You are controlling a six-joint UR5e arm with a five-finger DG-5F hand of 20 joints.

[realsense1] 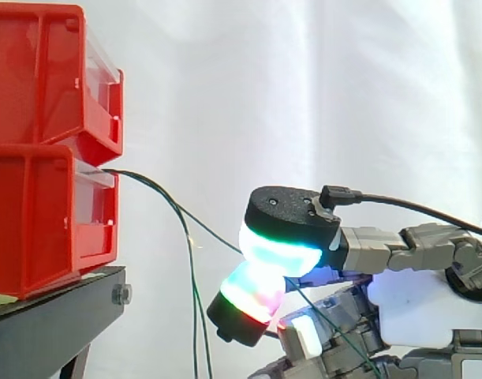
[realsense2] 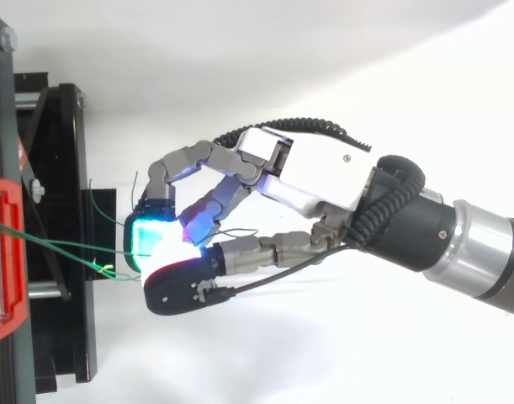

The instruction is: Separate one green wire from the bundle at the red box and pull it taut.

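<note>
Hand [realsense1: 420, 306] is pinching one green wire [realsense1: 213, 232] btwn two glowing pads [realsense1: 276, 254], fingers curling in on it. Wire is running fairly straight from the pinch out to the red box [realsense1: 35, 229], ahead of the fingertips. Rest of the bundle [realsense1: 196, 316] is hanging slack btwn hand & box.
</note>
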